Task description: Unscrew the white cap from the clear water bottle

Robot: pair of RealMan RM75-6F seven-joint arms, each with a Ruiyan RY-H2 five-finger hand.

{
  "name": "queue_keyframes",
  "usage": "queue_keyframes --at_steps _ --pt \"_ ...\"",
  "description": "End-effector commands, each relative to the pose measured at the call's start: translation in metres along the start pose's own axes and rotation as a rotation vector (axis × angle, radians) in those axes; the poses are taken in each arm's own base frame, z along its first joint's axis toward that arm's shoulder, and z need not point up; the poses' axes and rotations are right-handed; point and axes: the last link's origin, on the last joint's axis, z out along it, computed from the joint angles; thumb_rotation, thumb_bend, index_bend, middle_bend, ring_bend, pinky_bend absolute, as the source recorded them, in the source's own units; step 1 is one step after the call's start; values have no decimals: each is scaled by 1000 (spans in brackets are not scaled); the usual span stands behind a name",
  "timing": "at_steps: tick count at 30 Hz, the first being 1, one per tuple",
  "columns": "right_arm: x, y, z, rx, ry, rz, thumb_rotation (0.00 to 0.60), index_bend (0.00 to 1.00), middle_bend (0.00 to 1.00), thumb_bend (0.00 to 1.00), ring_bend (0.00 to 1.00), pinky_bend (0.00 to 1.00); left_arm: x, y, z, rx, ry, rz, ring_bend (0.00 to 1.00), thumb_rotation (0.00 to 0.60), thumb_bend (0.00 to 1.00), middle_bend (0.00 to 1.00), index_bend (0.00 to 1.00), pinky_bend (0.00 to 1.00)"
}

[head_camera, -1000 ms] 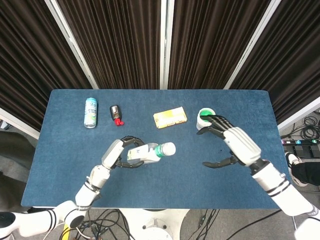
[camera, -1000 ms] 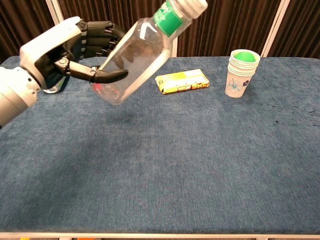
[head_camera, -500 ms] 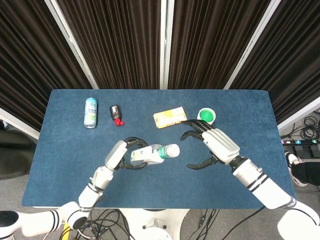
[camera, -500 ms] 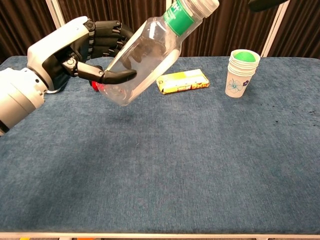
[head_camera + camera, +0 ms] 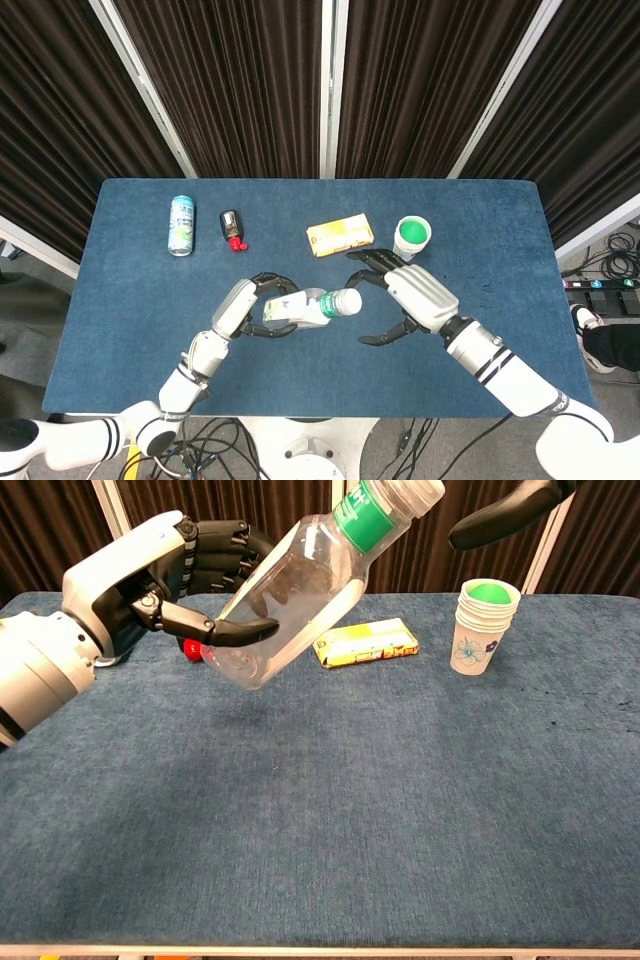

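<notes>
My left hand grips the clear water bottle around its body and holds it tilted above the blue table. The bottle's white cap and green neck label point toward my right side. My right hand is open just to the right of the cap, fingers spread around it without touching it. In the chest view only one dark finger of that hand shows at the top edge.
A stack of paper cups with green inside stands at the back right. A yellow packet lies behind the bottle. A drink can and a small red-tipped item lie at the back left.
My right hand has moved left from beside the cups to just beside the cap, staying open. My left hand has raised the bottle slightly and shifted it right.
</notes>
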Motion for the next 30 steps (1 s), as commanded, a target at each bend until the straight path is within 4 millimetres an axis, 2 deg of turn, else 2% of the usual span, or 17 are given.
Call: queue_keyframes --at_steps 1,30 --pt "1 1 -2 -4 6 -8 513 326 57 0 0 0 0 0 0 0 -1 -1 514 600 397 609 611 305" --pt "3 1 -11 1 5 -28 514 325 56 0 0 0 -3 -1 0 9 -17 9 514 600 396 609 612 305"
